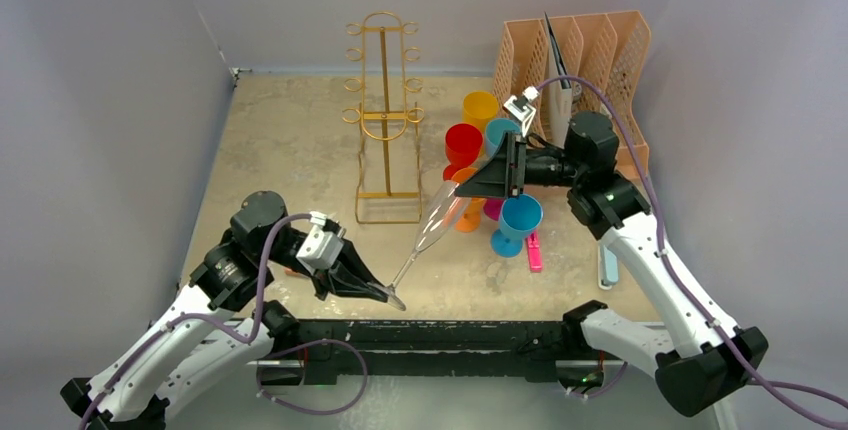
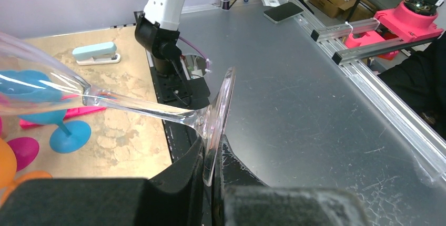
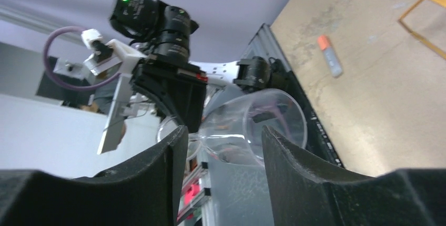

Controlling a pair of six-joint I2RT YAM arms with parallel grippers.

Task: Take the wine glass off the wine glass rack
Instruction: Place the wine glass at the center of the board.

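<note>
The clear wine glass (image 1: 432, 225) hangs tilted above the table, off the gold wire wine glass rack (image 1: 385, 120), which stands upright behind it. My left gripper (image 1: 385, 295) is shut on the edge of the glass's round foot (image 2: 220, 105); the stem (image 2: 142, 109) runs up to the right. My right gripper (image 1: 470, 185) is at the bowl end. In the right wrist view the bowl (image 3: 247, 126) lies between the right gripper's (image 3: 221, 134) spread fingers, and I see no firm contact.
Coloured plastic goblets stand right of the rack: red (image 1: 463, 142), yellow (image 1: 479, 107) and blue (image 1: 519, 220). A peach file organiser (image 1: 585, 50) is at the back right. A pink item (image 1: 534, 250) and a light blue stapler (image 1: 607, 268) lie near the right arm.
</note>
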